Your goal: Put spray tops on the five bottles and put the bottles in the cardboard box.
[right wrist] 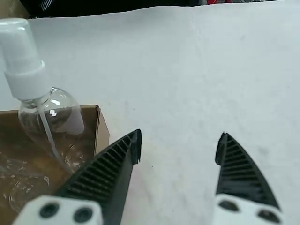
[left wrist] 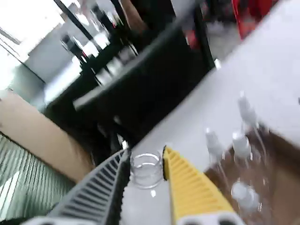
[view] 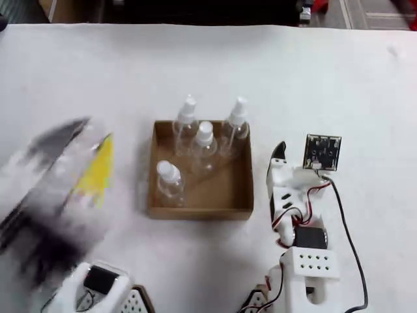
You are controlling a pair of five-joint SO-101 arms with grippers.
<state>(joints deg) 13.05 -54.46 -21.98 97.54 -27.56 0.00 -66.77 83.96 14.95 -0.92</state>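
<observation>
Left tool (left wrist: 145,155) at 9 o'clock of cardboard box (view: 195,212), clamped on fifth bottle (left wrist: 146,171). Its neck is open, spray top not yet on.

Box mid-counter (view: 339,78): we count four capped bottles (view: 204,143) inside, three toward 12 o'clock, one near 8.

Right tool (right wrist: 178,140) at box's 3 o'clock, jaws apart, holding nothing.

We judge four of five done. Left to do: cap last bottle, box it.

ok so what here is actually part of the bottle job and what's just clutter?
Job:
- cardboard box
- capped bottles, four, standing in it
- open-necked bottle, no spray top, held in the left fingers
- right fingers, open, beside the box

Lying about:
- black cable trailing by the right arm
- white table
</observation>
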